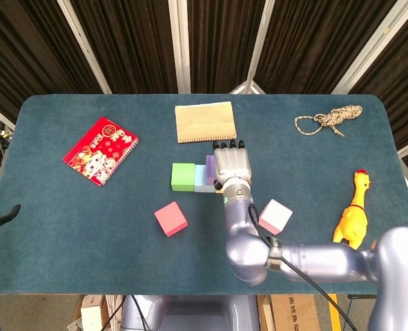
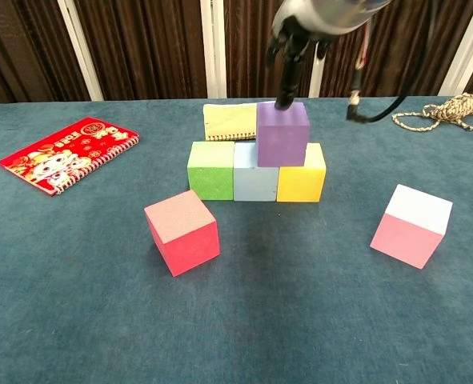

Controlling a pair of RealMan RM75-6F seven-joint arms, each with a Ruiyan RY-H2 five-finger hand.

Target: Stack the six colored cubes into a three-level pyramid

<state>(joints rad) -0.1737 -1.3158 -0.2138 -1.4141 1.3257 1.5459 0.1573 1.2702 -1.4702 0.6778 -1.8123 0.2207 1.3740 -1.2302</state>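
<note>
In the head view the silver right hand (image 1: 230, 164) covered the yellow foam cube entirely and most of the purple foam cube (image 1: 210, 165), leaving only a sliver of purple and part of the pale blue foam cube (image 1: 202, 178) showing beside it. In the chest view the top edge cut off most of that hand (image 2: 290, 40), so only part of the silver hand and its dark fingers (image 2: 286, 84) reaching down to the purple cube showed, and whether they touched it could not be told. The left hand (image 1: 7, 214) was a dark, partial shape at the head view's left edge, too little to judge its fingers, and the coiled beige rope (image 2: 452, 110) ran off the chest view's right edge.
</note>
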